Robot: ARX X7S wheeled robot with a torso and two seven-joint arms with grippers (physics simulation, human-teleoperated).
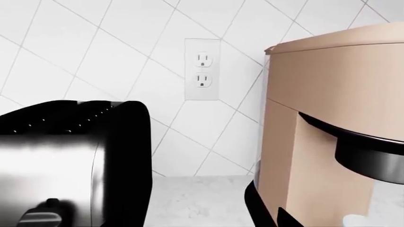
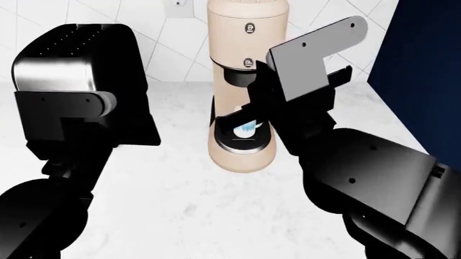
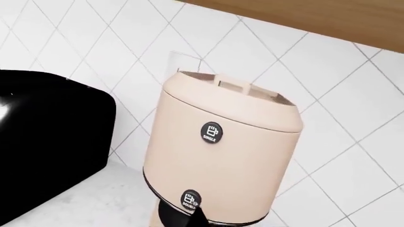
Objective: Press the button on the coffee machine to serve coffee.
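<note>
Coffee machine [image 2: 243, 81] upright toward the rear edge of the white counter [image 2: 180, 205], against the tiled wall, with the black-and-chrome toaster [image 2: 79, 70] just beside it toward the left edge.

Rigid beige cylinder on a broad base; it looks heavy enough to stay put under a light push, so nothing needs grasping and contact belongs squarely on a button. Two round black buttons face forward: "single" [image 3: 211, 132] on the upper drum and "double" [image 3: 190, 199] at the black spout collar [image 1: 369, 153]. A white cup [image 2: 245, 128] sits on the drip tray [image 2: 241, 145]. The right arm [image 2: 310, 70] is raised close before the machine, the left arm [image 2: 58, 118] before the toaster; the right arm's fingers are partly visible. A hard or off-centre press could slide or tip the tall body.
</note>
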